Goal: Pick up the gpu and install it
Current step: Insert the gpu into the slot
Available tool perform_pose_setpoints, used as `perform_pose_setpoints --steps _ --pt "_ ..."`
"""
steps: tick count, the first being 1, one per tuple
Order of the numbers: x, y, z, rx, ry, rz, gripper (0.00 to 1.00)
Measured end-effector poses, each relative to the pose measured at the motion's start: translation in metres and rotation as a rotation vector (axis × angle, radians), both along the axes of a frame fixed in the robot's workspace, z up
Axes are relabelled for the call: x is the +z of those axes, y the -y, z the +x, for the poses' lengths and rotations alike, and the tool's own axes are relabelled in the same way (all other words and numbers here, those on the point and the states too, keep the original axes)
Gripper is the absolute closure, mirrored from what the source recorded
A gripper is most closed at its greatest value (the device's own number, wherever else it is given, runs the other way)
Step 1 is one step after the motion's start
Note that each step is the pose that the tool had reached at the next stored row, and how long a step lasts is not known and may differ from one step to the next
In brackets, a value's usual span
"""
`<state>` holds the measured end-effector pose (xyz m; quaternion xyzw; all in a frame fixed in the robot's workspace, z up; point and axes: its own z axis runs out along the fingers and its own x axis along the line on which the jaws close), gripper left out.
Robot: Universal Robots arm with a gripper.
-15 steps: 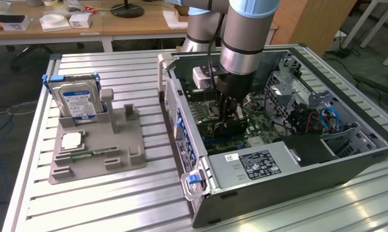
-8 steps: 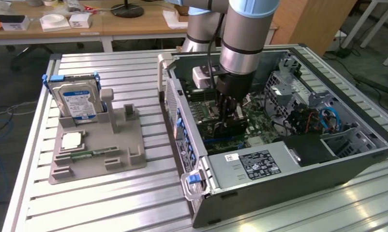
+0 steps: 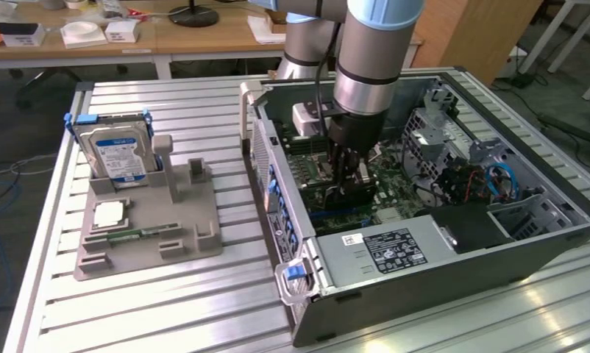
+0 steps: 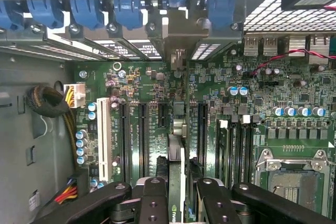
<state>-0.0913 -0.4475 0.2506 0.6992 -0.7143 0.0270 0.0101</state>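
Green-black card stands edge-on as we watch: the end effector (image 4: 180, 187) pinches the gpu (image 4: 176, 163) upright above the motherboard (image 4: 294, 103) inside the computer case (image 3: 423, 287), bracket toward the slotted rear wall (image 4: 121, 48), likely so its edge connector meets a slot squarely.

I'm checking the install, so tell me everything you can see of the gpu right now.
The gpu is a thin dark circuit card, seen edge-on, standing upright inside the open computer case over the expansion slots of the motherboard. A silver metal bracket at one end lies by the case's rear slot openings. The claw grips it on both faces. Whether its lower edge is seated in a slot cannot be told.
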Motion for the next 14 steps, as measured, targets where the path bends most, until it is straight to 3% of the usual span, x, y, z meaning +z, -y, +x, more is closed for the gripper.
perform_pose_setpoints --steps 6,14 --pt "0.0017 -0.0002 0.0001 0.000 0.0020 0.0019 0.74" --pt "0.0035 0.0000 0.0000 0.000 0.0023 0.0003 0.74"
